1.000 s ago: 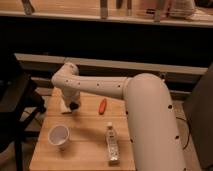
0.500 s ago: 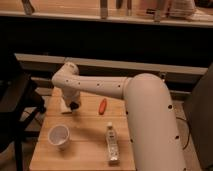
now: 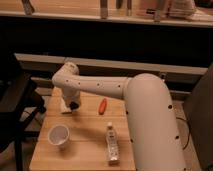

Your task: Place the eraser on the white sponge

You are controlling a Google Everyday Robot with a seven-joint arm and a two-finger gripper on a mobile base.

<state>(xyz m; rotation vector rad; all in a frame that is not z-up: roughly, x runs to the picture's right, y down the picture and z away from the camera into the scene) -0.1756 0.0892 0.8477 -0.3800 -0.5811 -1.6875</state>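
Light wooden tabletop [image 3: 85,152], set before a dark wall. Large white robot arm [image 3: 145,115], reaching left. Its hand [image 3: 71,102] is low over the far-left tabletop; it is shut, but whether it holds something thin cannot be told. Clear plastic bottle [image 3: 112,145], lying flat. Round white cup [image 3: 58,135], upright. Orange-red oblong object [image 3: 102,105]. Off-white rectangular sponge [image 3: 64,107], under the hand. Tiny dark eraser block [image 3: 74,105], at the hand's tip by the sponge's right edge; contact unclear.

White arm [image 3: 112,89] stretched out, wrist [image 3: 66,80] bent down, gripper [image 3: 70,106] hanging beneath it

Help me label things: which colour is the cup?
White cup, camera view; gripper low behind it.
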